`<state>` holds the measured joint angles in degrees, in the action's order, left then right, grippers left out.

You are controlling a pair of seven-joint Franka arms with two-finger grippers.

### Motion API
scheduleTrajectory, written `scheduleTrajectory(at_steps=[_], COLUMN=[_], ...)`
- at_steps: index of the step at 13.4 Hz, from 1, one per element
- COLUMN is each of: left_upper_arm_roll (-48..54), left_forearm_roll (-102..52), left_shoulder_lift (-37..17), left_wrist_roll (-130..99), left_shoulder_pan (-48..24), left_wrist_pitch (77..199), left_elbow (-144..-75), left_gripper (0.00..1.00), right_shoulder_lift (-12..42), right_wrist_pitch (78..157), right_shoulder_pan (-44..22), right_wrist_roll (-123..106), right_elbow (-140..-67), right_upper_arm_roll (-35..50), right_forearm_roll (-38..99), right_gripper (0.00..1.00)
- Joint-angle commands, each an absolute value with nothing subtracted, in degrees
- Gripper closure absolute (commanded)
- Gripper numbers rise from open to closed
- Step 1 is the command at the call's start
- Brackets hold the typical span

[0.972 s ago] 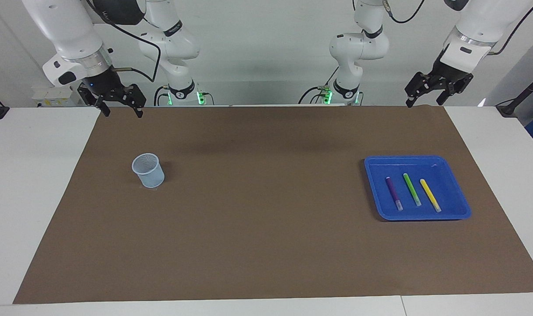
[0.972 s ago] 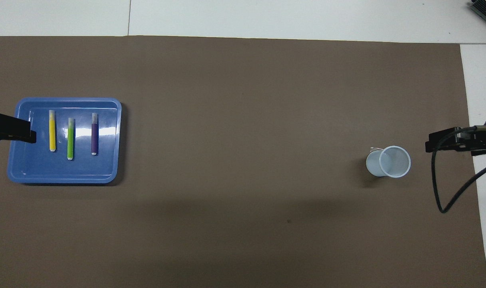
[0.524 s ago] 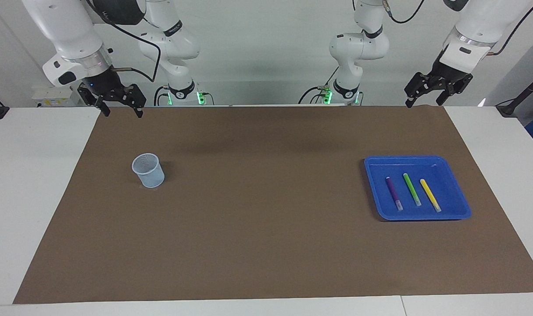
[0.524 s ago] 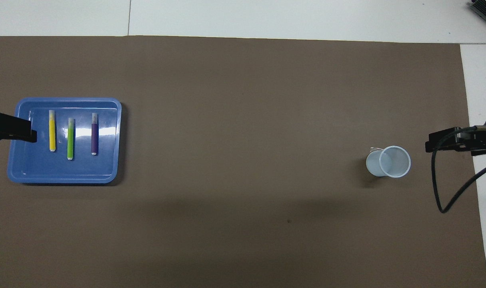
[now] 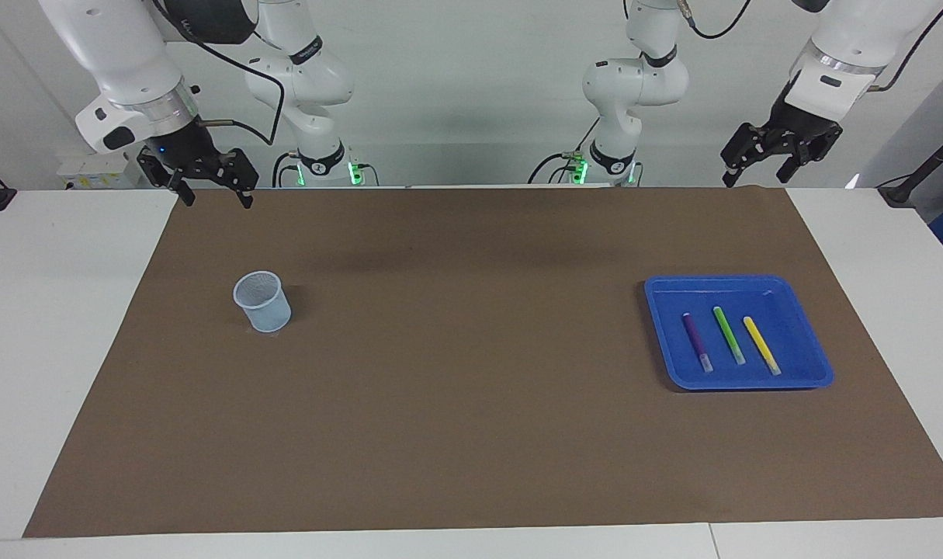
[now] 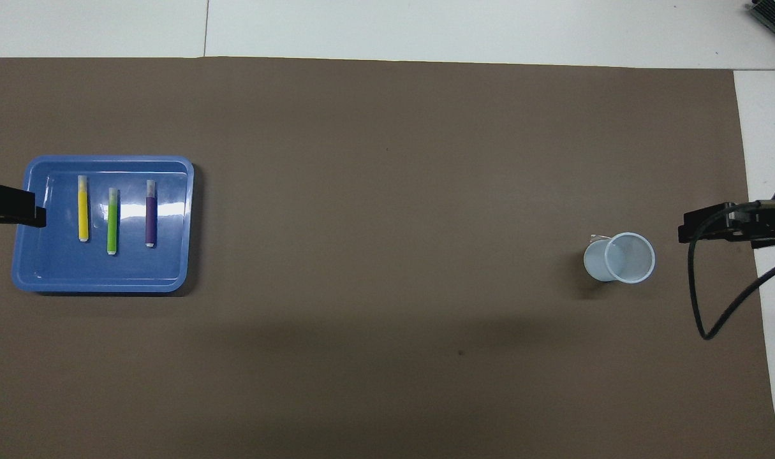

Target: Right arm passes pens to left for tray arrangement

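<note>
The three pens lie flat in the blue tray (image 5: 805,326), side by side but not touching. The purple pen (image 5: 696,342) is nearest the middle of the tabletop, the green pen (image 5: 728,335) lies between the other two, and the yellow pen (image 5: 760,345) is nearest the left arm's end. Each pen has a pale tip, and all the tips point away from the robots. In the overhead view the pens point to 12 o'clock, and the green pen sits a little closer to the robots than the other two.

The tray rests on a big brown mat (image 5: 471,373) that covers most of the white tabletop (image 5: 60,326). In the overhead view the tray is at about 9 o'clock on the mat.

A small pale-blue cup (image 5: 262,301) stands upright on the mat, well apart from the tray, toward the right arm's end. In the overhead view it is at about 3 o'clock.

The left claw (image 5: 754,180) hangs in the air about midway between the mat's front and back edges, at the tray's end of the tabletop. Its fingers are spread apart and hold nothing.

The right claw (image 5: 213,196) hangs in the air about midway between the mat's front and back edges, at the cup's end. Its fingers are spread apart too, and it holds nothing.
</note>
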<state>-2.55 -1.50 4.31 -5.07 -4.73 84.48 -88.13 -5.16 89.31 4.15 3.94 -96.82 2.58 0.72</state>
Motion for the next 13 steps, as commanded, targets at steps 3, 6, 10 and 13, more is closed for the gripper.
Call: scheduleTrajectory(at_steps=[3, 6, 10, 13], left_upper_arm_roll=[-2.37, -2.29, -2.55, -2.29], left_forearm_roll=[-1.49, -1.49, -1.49, -1.49], left_shoulder_lift=[5.45, 4.75, 4.57, 4.75], left_wrist_roll=[-4.48, -4.57, -4.57, -4.48], left_shoulder_pan=[-4.22, -4.22, -4.31, -4.31], left_wrist_pitch=[85.34, 85.52, 85.52, 85.43], left_elbow=[-89.47, -89.21, -89.3, -89.3], left_gripper=[0.0, 0.0, 0.0, 0.0], right_shoulder_lift=[-5.8, -5.8, -5.8, -5.8], right_wrist_pitch=[89.3, 89.3, 89.3, 89.3], right_shoulder_pan=[4.57, 4.57, 4.57, 4.57], right_wrist_roll=[2.9, 2.9, 2.9, 2.9], right_elbow=[-97.12, -97.12, -97.12, -97.12], right_upper_arm_roll=[2.81, 2.81, 2.81, 2.81], right_forearm_roll=[0.79, 0.79, 0.79, 0.79], right_gripper=[0.0, 0.0, 0.0, 0.0])
